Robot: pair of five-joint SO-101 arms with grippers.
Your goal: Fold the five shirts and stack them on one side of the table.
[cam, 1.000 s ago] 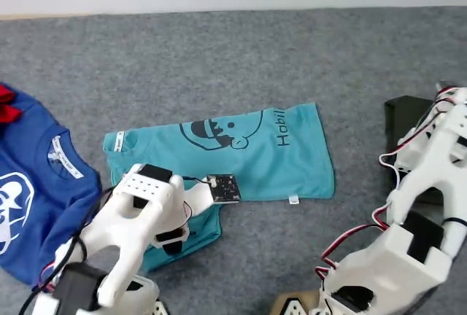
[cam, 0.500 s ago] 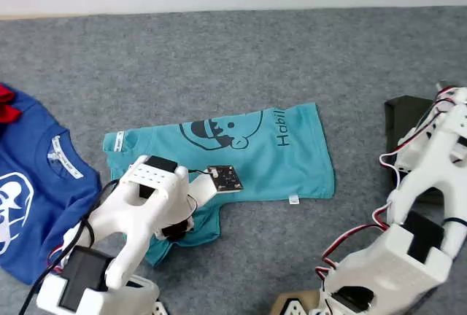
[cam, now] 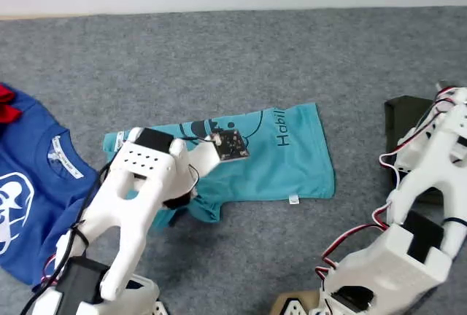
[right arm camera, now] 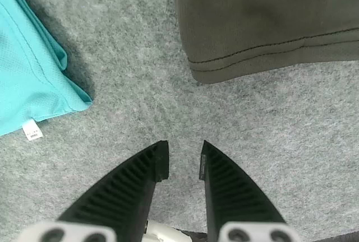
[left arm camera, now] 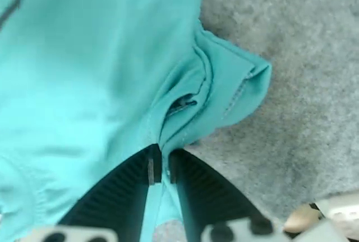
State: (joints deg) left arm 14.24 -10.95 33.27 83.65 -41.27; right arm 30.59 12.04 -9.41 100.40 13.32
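Teal shirt (left arm camera: pixel 84 85) fabric sits pinched between our left gripper (left arm camera: pixel 160 166) fingers. Our right gripper (right arm camera: pixel 179 161) hangs narrowly parted, holding nothing, a dark shirt (right arm camera: pixel 263 18) just ahead.

Cloth, soft matt knit: teal shirt (cam: pixel 292 162); matt, stitched hem: olive shirt (right arm camera: pixel 263 18). Felt, rough grey: table cover (cam: pixel 219 60). Plastic, smooth white: left arm (cam: pixel 135 205); black, ribbed: right gripper (right arm camera: pixel 179 161).

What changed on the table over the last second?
The left gripper, pinching a fold of the turquoise cotton shirt, swung toward the table's far side and dragged the shirt's near sleeve in toward its body. The right gripper, the blue printed shirt and the dark olive shirt stayed put.
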